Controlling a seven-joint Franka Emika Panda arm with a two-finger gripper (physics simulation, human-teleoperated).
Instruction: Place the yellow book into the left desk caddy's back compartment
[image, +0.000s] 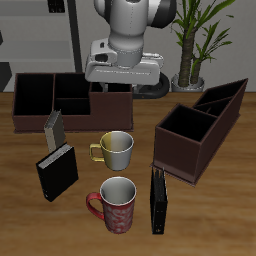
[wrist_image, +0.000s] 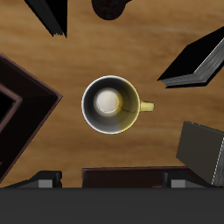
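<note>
The two-finger gripper hangs high over the wooden table; its jaws are parted. From the front, the thin yellow-tan book stands upright on end, long axis vertical, just before the broadside brown box. The angled dark brown left desk caddy lies well apart, its back compartment farther back. No writing is legible. A potted plant stands behind.

Looking down from the wrist, a grey mug with yellow handle sits directly below, the yellow book near it.
</note>
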